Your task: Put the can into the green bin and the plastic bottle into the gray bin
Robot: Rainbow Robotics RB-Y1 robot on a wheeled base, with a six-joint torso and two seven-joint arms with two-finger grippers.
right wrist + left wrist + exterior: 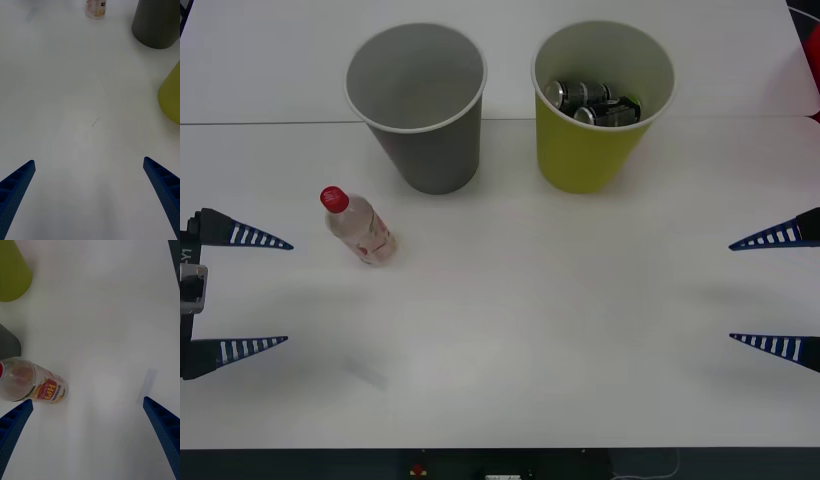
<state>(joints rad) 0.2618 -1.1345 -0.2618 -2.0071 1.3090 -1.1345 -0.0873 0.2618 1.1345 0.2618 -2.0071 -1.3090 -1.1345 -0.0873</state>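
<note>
White table (580, 330), smooth and matte, with a seam running across it behind the two bins; a dark floor strip is seen below its near edge.

Plastic bottle (360, 227): small, clear, red screw cap, pale label with reddish and green marks. It is stood upright on the table's left half, cap up, in front of and slightly left of the gray bin. In the left wrist view the bottle (32, 384) is seen with yellow and white lettering on a red label patch.

Gray bin (420, 105): tapering, round, lighter rim, stood upright at the back left of centre; nothing is seen inside it.

Green bin (595, 110): yellow-green, same shape, stood upright just to the right of the gray bin, apart from it. Cans (592, 102), dark with silver tops, are seen lying inside it.

Left gripper (265, 292): held at the left edge, blue ribbed fingers spread wide and nothing held between them. The bottle is placed near it, a little ahead of and beyond its far finger, not touched.

Right gripper (755, 292): held at the right edge, fingers likewise spread wide, nothing held, well apart from the bottle and nearer the green bin.
</note>
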